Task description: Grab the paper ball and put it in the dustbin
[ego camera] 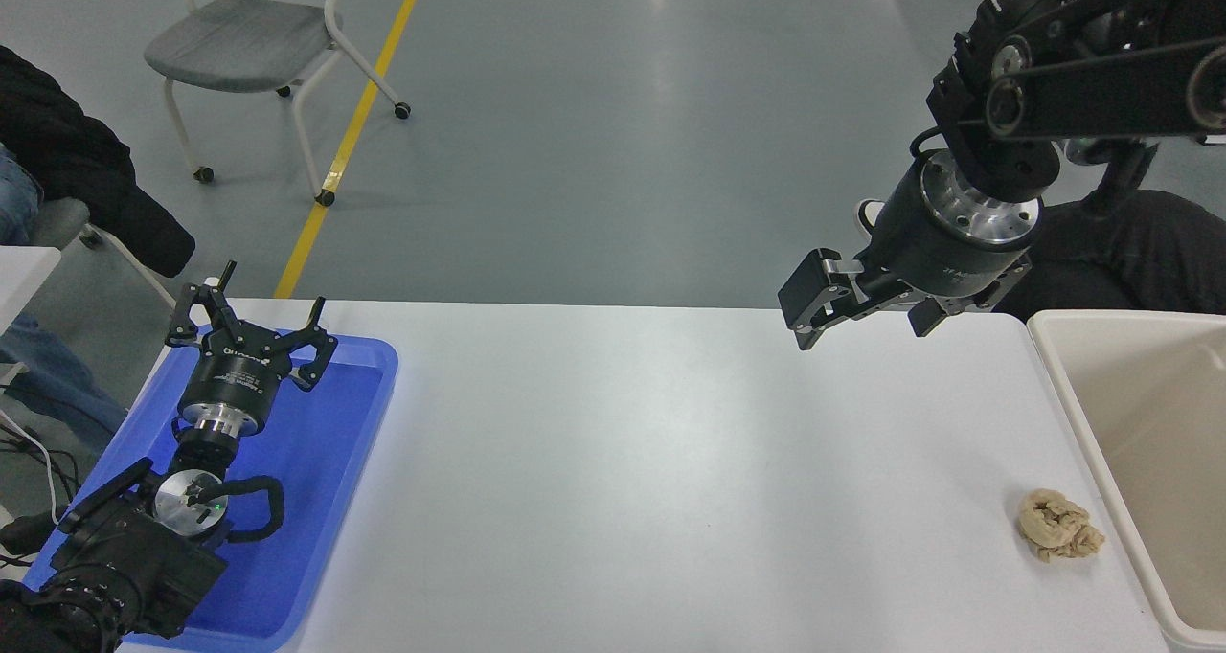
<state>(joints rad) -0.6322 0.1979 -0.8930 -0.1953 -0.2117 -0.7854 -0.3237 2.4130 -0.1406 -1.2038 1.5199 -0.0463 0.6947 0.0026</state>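
Observation:
The paper ball (1058,527), a crumpled tan wad, lies on the white table (670,461) near the front right, just left of the dustbin. The dustbin (1065,385), a cream-white bin with a thick rim, stands at the table's right edge and is cut off by the picture. My right gripper (862,323) hangs high over the table's far edge, well behind the ball and to its left. It is open and empty. My left gripper (251,323) is parked open over the blue tray at the lower left.
A shallow blue tray (335,481) lies at the table's left side under the left arm. A person in dark clothes (1130,251) sits behind the far right corner. A grey chair (249,40) and a black-jacketed person (77,184) are at the far left.

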